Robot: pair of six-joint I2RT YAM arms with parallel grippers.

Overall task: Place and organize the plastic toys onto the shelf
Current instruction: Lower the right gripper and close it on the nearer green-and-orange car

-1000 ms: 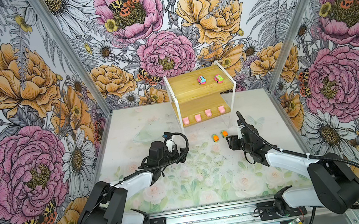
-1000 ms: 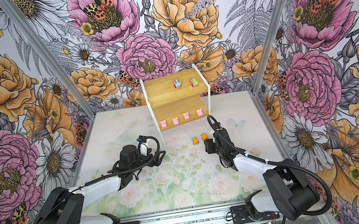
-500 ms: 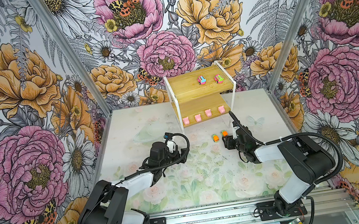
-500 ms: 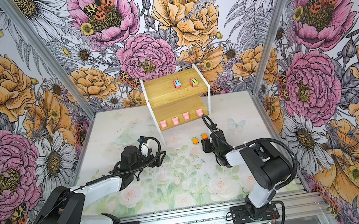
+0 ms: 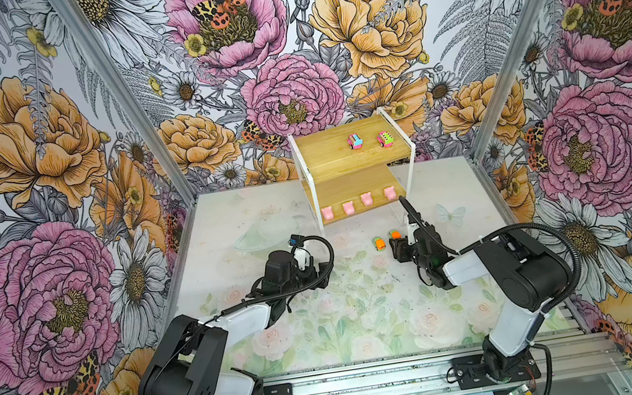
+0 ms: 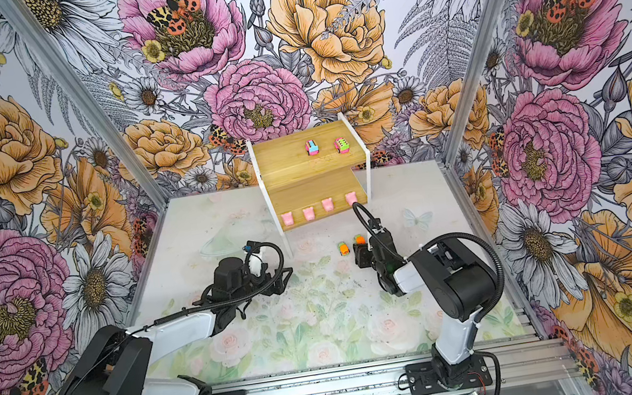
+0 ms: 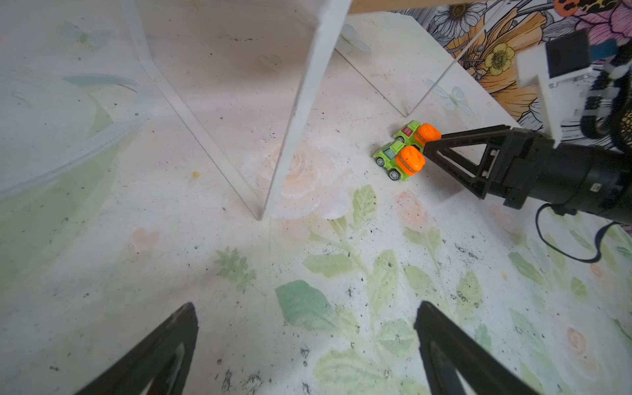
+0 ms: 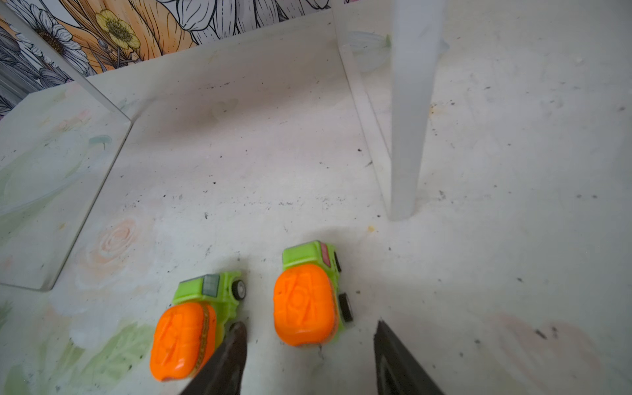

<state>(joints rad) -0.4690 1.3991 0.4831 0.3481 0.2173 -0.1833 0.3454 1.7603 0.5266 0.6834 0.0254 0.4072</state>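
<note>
Two orange-and-green toy cars (image 5: 379, 243) (image 5: 395, 233) stand side by side on the mat before the shelf (image 5: 333, 154). My right gripper (image 8: 309, 322) is open at mat level. One car (image 8: 307, 301) sits just ahead of its gap; the second car (image 8: 191, 325) lies outside one finger (image 8: 225, 359), which pokes between them. Two pink cars (image 5: 355, 141) (image 5: 385, 139) rest on the top board. Several pale pink figures (image 5: 348, 207) line the lower board's front edge. My left gripper (image 7: 306, 304) hovers open and empty over the mat, left of the cars (image 7: 398, 160).
The shelf's white legs (image 8: 408, 136) (image 7: 294, 119) stand close behind the cars. Flowered walls and metal posts (image 5: 482, 108) enclose the mat. A pale rounded shape is printed on the mat left of the shelf. The right arm's black cable (image 5: 413, 214) arches near the lower board.
The right arm has folded its elbow up and in, and its gripper has crept slightly toward the right-hand car. The left arm has not moved.
</note>
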